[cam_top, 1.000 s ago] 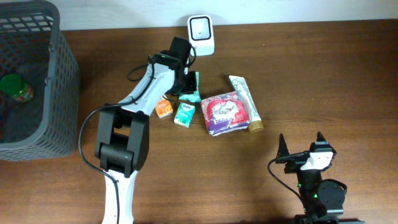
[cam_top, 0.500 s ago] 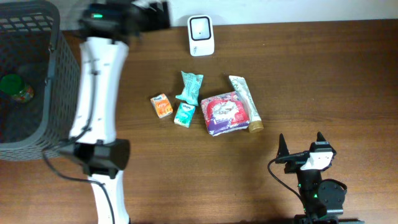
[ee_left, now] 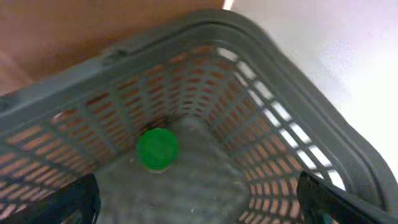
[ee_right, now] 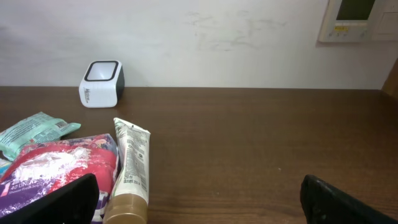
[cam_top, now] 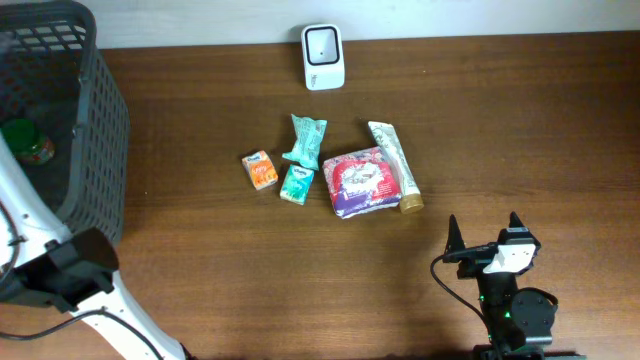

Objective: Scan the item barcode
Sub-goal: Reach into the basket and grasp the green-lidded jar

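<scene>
Left arm has swung away from the scanner (cam_top: 323, 57) and now sits far left of it, over the basket (cam_top: 105, 130). Left gripper (ee_left: 199, 208) has its jaws spread wide and holds nothing. Basket holds one green-lidded jar (ee_left: 157, 149); nothing else seen inside. Below the scanner lie the orange box (cam_top: 262, 170), teal box (cam_top: 296, 184), pouch (cam_top: 305, 140), pack (cam_top: 360, 182) and tube (cam_top: 395, 165). Pouch, unmoved, is nearest the scanner and already set down. It looks light, soft and crinkly, probably slippery film. Barcode side can't be told. Right gripper (cam_top: 483, 232) is well below and right of the scanner, jaws wide, empty.
</scene>
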Robot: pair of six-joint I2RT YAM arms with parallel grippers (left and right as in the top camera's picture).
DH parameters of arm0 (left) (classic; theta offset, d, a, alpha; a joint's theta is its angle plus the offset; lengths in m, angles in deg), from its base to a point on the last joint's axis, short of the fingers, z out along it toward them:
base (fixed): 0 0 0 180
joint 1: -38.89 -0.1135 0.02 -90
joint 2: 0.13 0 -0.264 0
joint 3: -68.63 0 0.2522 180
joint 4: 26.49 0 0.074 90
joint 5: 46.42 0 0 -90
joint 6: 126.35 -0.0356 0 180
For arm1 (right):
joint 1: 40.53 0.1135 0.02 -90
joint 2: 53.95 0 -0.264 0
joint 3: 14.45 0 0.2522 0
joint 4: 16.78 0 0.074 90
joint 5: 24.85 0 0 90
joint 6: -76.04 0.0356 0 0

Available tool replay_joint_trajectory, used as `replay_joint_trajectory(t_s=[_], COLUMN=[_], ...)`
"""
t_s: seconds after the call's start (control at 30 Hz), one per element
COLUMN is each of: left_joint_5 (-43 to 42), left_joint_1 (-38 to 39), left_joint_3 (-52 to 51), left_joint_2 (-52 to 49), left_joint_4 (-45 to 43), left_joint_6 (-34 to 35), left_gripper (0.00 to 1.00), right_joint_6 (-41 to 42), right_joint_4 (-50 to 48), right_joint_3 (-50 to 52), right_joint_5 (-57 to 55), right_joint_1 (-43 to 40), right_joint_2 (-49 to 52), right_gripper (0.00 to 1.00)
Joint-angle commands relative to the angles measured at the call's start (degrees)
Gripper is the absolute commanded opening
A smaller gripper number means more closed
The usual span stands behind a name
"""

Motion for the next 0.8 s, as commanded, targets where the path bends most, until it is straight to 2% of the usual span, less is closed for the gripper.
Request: replay_joint_trajectory(t_s=[0.0,0.37,0.53,0.77], left_joint_5=[0.70,5.99,6.82,8.59], left_joint_1=[-0.55,-0.52,-0.92,-1.55], left_joint_3=[-3.52,-5.01,-5.01,-5.01], left_joint_2=[-3.50,-20.20,-22.88,-23.87], left_joint_4=[0.31,-2.19,-2.49,-4.94], left_joint_6=[5.18,8.68,13.18,13.53], left_gripper=[0.99,0.99,0.99,0.99], right_joint_6=[0.04,0.04,0.04,0.04], right_joint_4=[0.22,0.22,0.20,0.22], right_joint_3=[0.42,0.42,0.42,0.42], right_joint_5=[-0.50,-0.50,-0.50,-0.50], right_joint_1=[-0.37,-0.37,-0.37,-0.37], right_joint_2=[-0.44,-0.44,-0.44,-0.44], right_gripper=[0.99,0.99,0.99,0.99])
